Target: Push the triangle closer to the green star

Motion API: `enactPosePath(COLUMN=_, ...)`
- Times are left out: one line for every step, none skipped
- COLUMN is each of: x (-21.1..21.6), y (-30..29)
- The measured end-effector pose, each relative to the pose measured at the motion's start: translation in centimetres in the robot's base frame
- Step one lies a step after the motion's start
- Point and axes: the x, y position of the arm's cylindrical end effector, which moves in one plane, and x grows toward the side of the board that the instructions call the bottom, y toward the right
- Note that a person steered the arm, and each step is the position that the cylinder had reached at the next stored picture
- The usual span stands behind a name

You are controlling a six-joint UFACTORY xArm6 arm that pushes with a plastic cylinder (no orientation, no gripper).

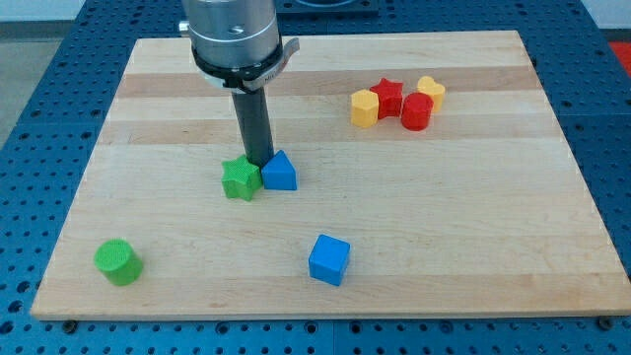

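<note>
The blue triangle sits near the middle of the wooden board, touching the right side of the green star. My tip is just behind the two blocks, at the seam between them, toward the view's top. The rod rises from there to the arm's grey body at the top of the view.
A blue cube lies toward the view's bottom. A green cylinder is at the bottom left. At the upper right is a cluster: yellow hexagon, red star, red cylinder, yellow heart. The board ends on all sides.
</note>
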Motion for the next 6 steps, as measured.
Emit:
enactPosePath(x=-0.7, y=1.3)
enactPosePath(x=-1.7, y=2.4)
enactPosePath(x=-2.3, y=4.9)
enactPosePath(x=-2.3, y=8.5)
enactPosePath(x=-0.9, y=9.2)
enactPosePath(x=0.7, y=8.1)
